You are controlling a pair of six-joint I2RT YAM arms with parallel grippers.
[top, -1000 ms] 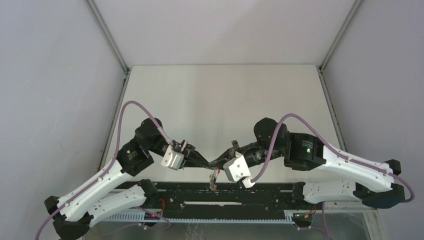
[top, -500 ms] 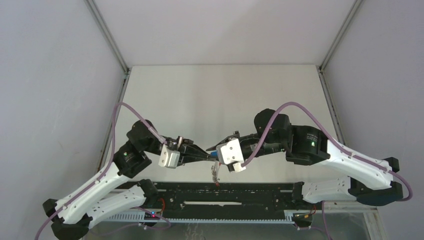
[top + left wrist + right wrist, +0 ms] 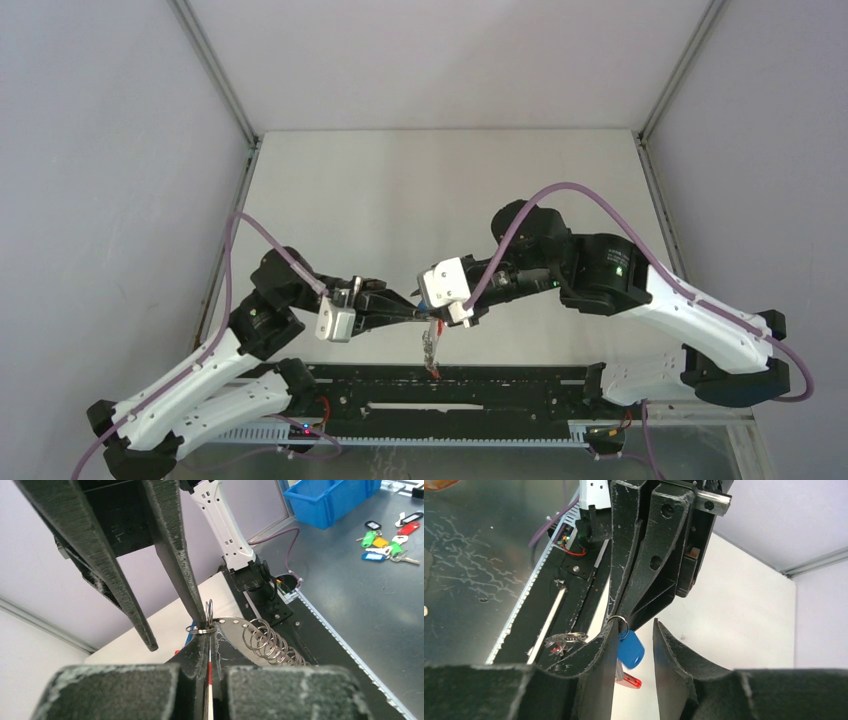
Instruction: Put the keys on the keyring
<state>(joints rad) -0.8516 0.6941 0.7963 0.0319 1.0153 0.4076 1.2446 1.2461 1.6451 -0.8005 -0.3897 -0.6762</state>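
While the left claw (image 3: 207, 636) is clamping shut on the keyring (image 3: 270, 642) above the near edge of the tabletop (image 3: 450, 190), the right claw (image 3: 634, 630) is facing it tip to tip, fingers (image 3: 669, 655) apart, with the blue-tagged key (image 3: 630, 650) hanging lengthwise downward between them.

Robot lab: white-walled enclosure (image 3: 100, 150), blue parts bin (image 3: 327, 500).

Blue tag (image 3: 630, 649) and red tag (image 3: 629, 681) partly hidden behind right gripper (image 3: 634, 630)
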